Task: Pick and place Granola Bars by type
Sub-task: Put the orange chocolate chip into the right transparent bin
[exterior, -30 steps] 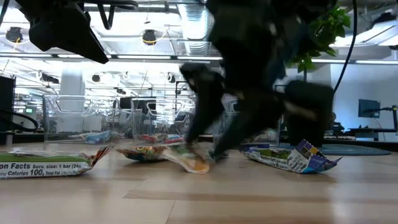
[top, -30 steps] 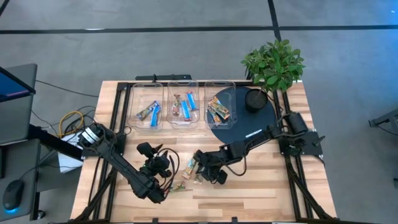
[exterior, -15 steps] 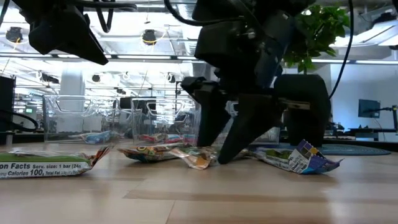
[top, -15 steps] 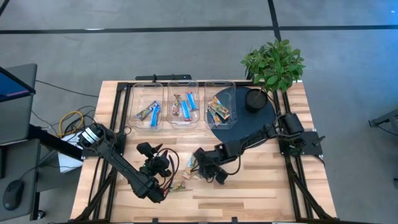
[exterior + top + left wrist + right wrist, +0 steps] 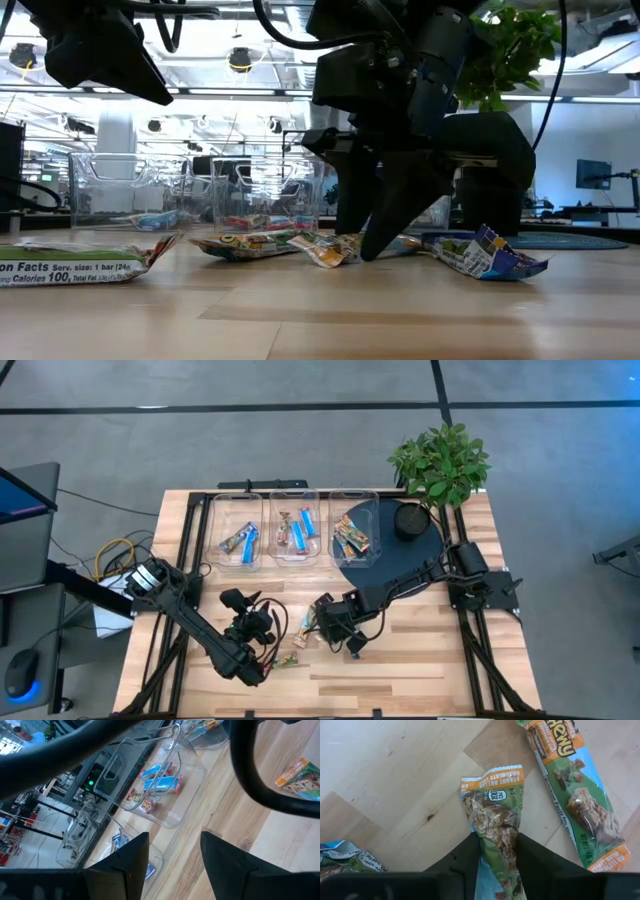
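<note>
My right gripper (image 5: 322, 625) stands over the loose granola bars at the table's middle front, fingers pointing steeply down, shut on a green-and-orange bar (image 5: 495, 810). A second green-and-orange bar (image 5: 575, 795) lies flat right beside it. Other bars (image 5: 85, 262) (image 5: 245, 245) (image 5: 485, 255) lie flat on the wood nearby. My left gripper (image 5: 240, 603) hangs above the table to the left, open and with nothing between its fingers (image 5: 125, 865). It faces three clear bins (image 5: 295, 510) at the back, which hold sorted bars. My right gripper pinches the green-and-orange bar across its width near its middle, between its two fingers (image 5: 470, 852). The wrapper is squeezed narrow there. The fingers come from above, slanting steeply down. The bar's far end (image 5: 325, 252) rests on the table.
A dark round disc (image 5: 400, 555) lies at the back right, reaching under the right bin. A potted plant (image 5: 440, 460) stands at the far right corner. Bare wood lies along the near edge, in front of the loose bars.
My right gripper has tipped more steeply downward and rolled at the wrist. Its fingers have drawn together onto the green-and-orange bar. The bar has shifted a little along the table with the fingers.
</note>
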